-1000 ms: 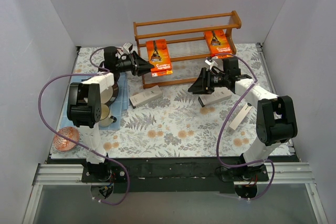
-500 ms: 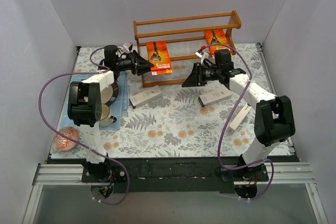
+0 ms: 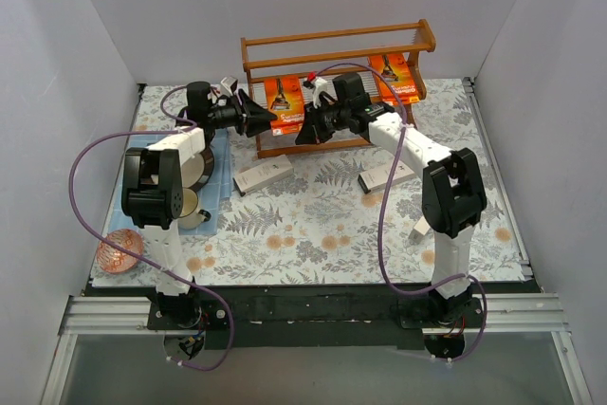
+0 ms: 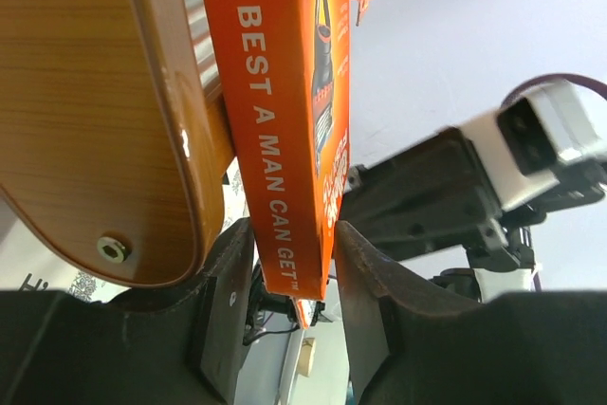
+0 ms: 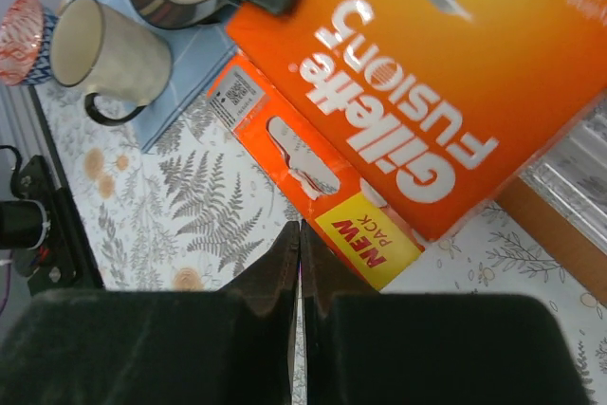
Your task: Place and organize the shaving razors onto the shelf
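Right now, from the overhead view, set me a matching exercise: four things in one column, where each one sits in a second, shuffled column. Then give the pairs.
Things
1. left orange pack
2. right orange pack
3. cream mug
4. left white box

Places
A. on the blue mat
B. flat on the floral tablecloth
C. between the fingers of the left end effector
D. on the shelf, near its right end

Pairs: 1-C, 2-D, 3-A, 4-B
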Robot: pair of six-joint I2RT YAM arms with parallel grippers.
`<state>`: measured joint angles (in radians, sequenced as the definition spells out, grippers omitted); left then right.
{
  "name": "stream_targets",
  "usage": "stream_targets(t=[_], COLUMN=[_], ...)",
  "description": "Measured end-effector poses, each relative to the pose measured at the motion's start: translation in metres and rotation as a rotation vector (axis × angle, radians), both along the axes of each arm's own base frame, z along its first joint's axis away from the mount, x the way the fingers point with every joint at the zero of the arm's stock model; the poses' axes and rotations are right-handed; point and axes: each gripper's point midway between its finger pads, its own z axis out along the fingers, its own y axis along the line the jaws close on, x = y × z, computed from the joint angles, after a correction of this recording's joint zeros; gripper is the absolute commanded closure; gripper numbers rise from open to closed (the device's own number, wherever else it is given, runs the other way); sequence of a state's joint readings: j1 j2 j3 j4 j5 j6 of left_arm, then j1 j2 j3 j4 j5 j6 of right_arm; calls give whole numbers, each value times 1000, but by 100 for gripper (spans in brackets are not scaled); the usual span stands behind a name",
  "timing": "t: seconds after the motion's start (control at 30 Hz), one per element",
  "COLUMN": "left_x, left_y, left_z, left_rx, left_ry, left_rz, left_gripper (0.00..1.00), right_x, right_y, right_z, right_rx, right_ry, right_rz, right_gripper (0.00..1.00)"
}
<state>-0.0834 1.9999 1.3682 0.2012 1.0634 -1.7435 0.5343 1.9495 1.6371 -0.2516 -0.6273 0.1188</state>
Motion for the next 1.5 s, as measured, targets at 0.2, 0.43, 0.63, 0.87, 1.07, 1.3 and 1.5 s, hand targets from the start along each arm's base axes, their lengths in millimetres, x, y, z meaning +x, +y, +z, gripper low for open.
stream_targets(t=[0.2, 0.43, 0.63, 0.87, 1.07, 1.3, 1.5], left_x=[2, 2, -9, -24, -31, -24, -11], left_y=[3, 5, 12, 24, 28, 28, 24], left_z=[0, -2, -5, 0, 5, 6, -5], left_rx=[2, 5, 15, 34, 41, 43, 21], left_ry=[-1, 1, 12, 2, -27, -60, -53], left_rz=[12, 19, 31, 65, 74, 96, 93], left_gripper=[61, 58, 53, 52, 41, 41, 50], right_x=[13, 15, 20, 25, 33, 33, 33], right_y=[0, 16, 39, 51, 53, 53, 53], right_z=[-27, -9, 4, -2, 0, -1, -3], right_rx=[-76, -38, 7, 8, 6, 7, 6], right_ry=[20, -11, -52, -56, -78, -78, -76], right_rz=[-46, -41, -25, -15, -32, -31, -31], right_gripper=[94, 93, 93, 93, 93, 93, 92])
